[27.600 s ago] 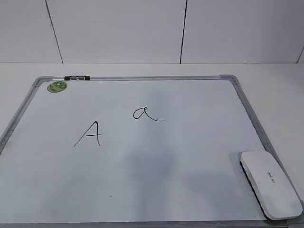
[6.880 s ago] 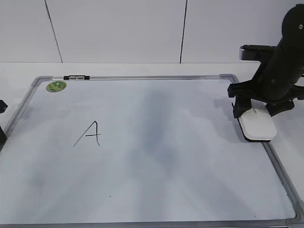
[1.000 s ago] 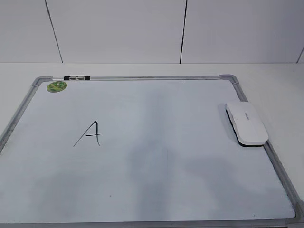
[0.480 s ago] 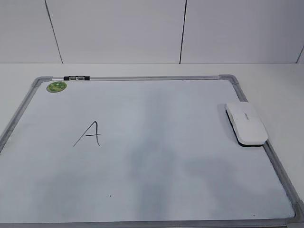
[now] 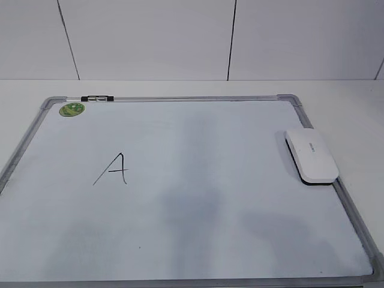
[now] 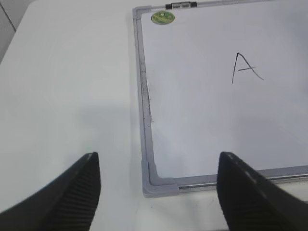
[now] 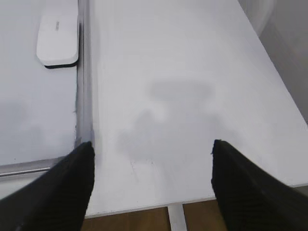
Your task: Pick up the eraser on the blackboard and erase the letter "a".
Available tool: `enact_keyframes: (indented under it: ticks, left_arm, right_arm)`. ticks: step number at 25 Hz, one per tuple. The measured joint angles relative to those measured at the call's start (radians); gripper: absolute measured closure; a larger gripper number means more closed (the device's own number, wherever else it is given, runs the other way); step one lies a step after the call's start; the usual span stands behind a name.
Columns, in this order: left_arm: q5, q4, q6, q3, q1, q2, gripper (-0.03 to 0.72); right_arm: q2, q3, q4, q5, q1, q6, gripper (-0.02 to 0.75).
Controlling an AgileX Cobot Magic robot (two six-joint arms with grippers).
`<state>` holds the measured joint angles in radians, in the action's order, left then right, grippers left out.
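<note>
Exterior: the smooth white plastic oblong eraser (image 5: pixel 311 156) lies on the silver-framed white blackboard (image 5: pixel 180 98), right edge; light, rigid, slick, best pinched across its long sides. Left wrist: left pincer (image 6: pixel 159 185) wide open, empty. Right wrist: right pincer (image 7: pixel 151 178) spread, empty.

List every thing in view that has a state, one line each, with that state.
White oblong plastic eraser: lying flat, dark felt down, on the board's right edge, nothing gripping it.
White dry-erase blackboard with silver-grey frame: flat on the table, only a capital "A" written on it; no lowercase "a" visible.
Left gripper: jaws open, empty.
Right gripper: jaws open, empty.
</note>
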<state>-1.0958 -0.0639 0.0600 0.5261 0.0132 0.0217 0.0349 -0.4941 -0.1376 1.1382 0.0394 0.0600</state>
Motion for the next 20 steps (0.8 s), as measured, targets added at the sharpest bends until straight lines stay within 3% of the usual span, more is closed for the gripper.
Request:
enact_keyframes:
  ticks: [20]
  left_arm:
    - [-0.004,0.002,0.000,0.000,0.000,-0.014,0.183]
  right_arm:
    - [-0.053,0.000,-0.006,0.002,0.001,-0.002,0.149]
